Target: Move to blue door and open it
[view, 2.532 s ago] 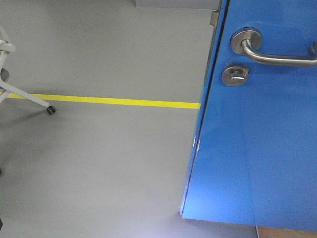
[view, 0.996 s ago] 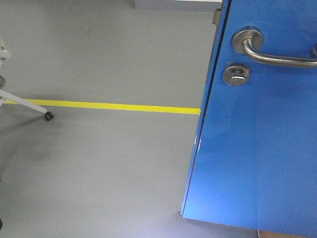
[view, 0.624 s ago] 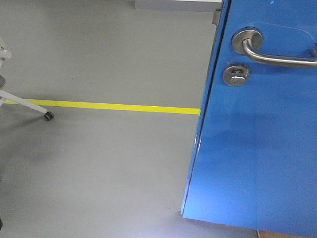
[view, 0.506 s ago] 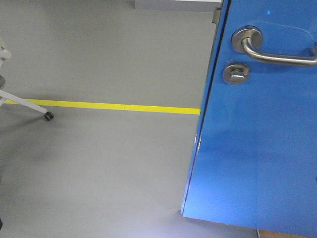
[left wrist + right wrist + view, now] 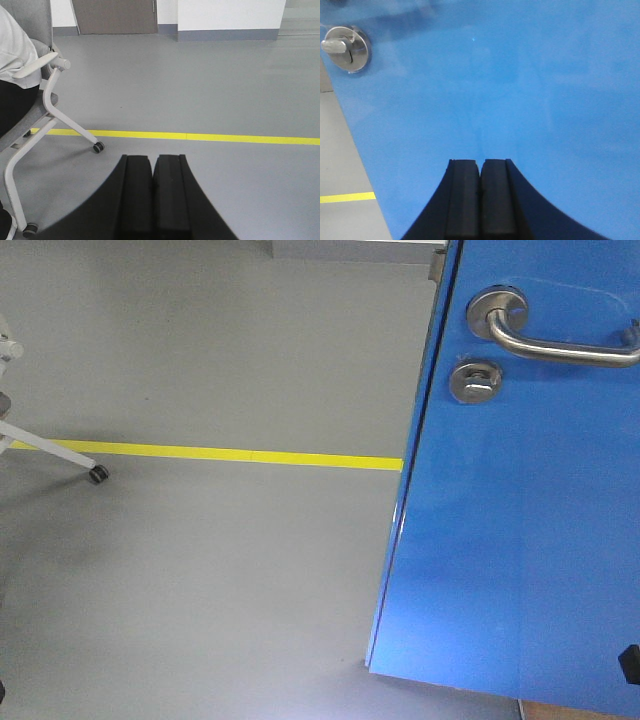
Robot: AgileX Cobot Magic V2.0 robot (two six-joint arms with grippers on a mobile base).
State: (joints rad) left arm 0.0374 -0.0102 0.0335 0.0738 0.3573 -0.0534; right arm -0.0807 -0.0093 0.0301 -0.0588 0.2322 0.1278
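My right claw (image 5: 480, 172) has its two black fingers pressed together on nothing, pointing at the face of the blue door (image 5: 520, 100), with the round lock knob (image 5: 346, 47) up to its left. My left claw (image 5: 152, 167) is likewise closed and empty, aimed over grey floor (image 5: 200, 90) toward a yellow line (image 5: 225, 137) and a white chair (image 5: 47, 107). From the front, the door (image 5: 520, 520) fills the right side, lever handle (image 5: 550, 340) above the lock.

No legible text, label, brand, number or sign appears on any surface in the three views.
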